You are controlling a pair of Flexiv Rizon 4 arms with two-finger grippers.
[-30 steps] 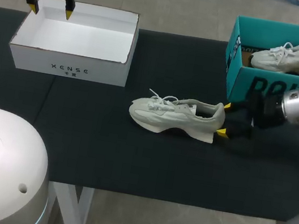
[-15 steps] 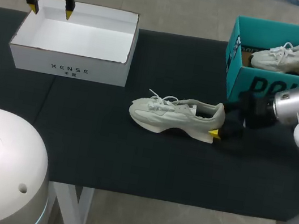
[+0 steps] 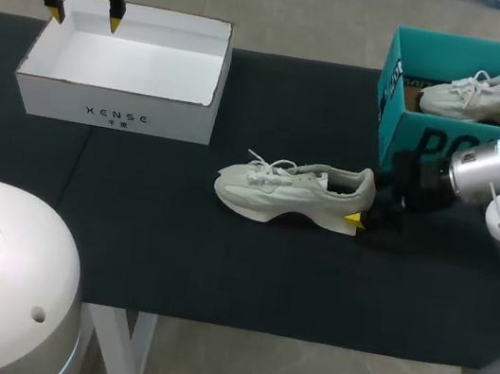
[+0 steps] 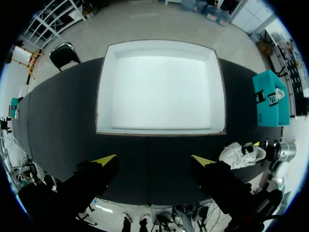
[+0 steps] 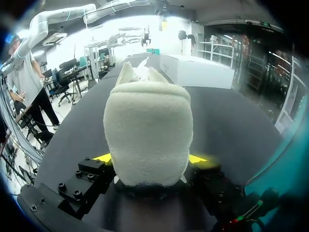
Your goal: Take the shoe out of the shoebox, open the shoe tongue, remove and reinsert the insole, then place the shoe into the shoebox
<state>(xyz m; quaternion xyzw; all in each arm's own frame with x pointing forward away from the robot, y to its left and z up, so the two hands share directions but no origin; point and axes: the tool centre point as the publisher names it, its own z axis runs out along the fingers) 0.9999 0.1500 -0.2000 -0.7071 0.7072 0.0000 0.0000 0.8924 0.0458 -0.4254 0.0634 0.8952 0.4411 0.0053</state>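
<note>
So quick rundown: the pale sneaker is already out of its box, sitting upright on its sole mid-table on the black mat, toe pointing toward my left side and heel toward the right arm. The right gripper has come in low from the right, behind the heel. In the right wrist view the heel fills the gap and both yellow tips look pressed against its sides, so I'd call it clamped on the sneaker, tbh pretty snug. Prob the point of grabbing the heel is to pin the shoe down so it can't skid while the tongue gets pulled open, and it leaves the laces + opening free for the other arm. The left gripper hangs over the far rim of the white shoebox, fingers spread wide w/ nothing between them. Seems parked there to keep out of the way, well apart from the shoe. The white box is open and nothing shows inside it. Over by the right arm there's a teal shoebox w/ a second sneaker in it, untouched. Imo the tongue step hasn't started, and the insole isn't visible from any angle.
</note>
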